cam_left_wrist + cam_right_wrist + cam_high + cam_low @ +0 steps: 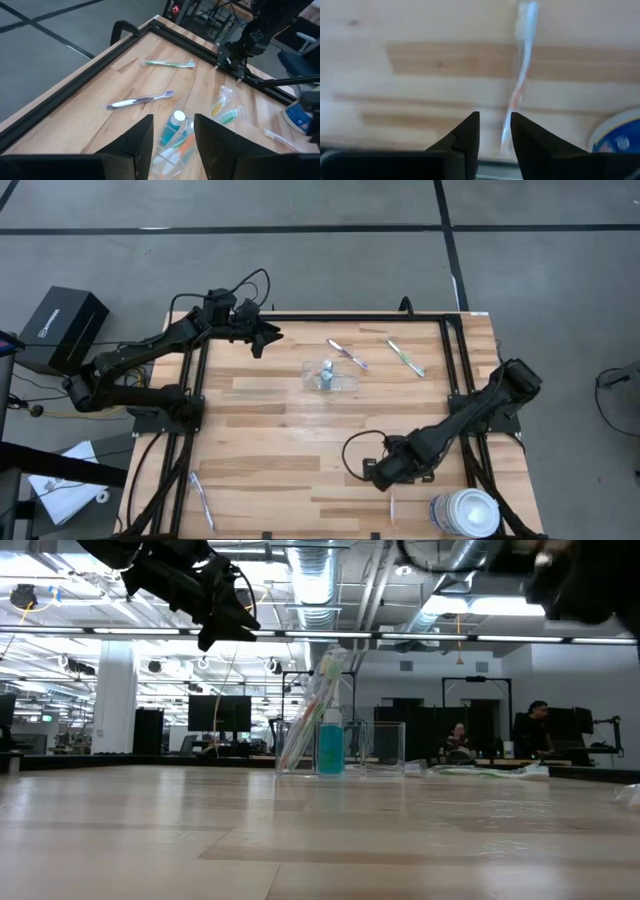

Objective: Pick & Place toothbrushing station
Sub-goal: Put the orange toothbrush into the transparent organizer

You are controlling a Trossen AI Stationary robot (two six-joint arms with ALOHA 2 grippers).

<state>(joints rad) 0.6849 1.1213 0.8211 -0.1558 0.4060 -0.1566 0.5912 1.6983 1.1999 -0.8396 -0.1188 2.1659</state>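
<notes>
The clear plastic container (330, 377) stands at the table's middle. It holds a small bottle of teal liquid and several leaning toothbrushes (308, 710). A purple-white toothbrush (347, 354) and a green one (406, 358) lie flat beyond it. A white toothbrush (392, 505) lies near the front edge and another (201, 500) lies at the near left. My left gripper (262, 335) hovers open and empty, high over the far left, with the container (172, 137) ahead of its fingers. My right gripper (380, 475) is open and low, and the white toothbrush (522, 75) lies just ahead of its fingers.
A large white round tub (465, 513) stands at the near right corner, close to the white toothbrush. Black frame rails (455, 370) run along the table's left and right sides. A black box (60, 328) sits off the table at the left. People sit in the room behind (530, 730).
</notes>
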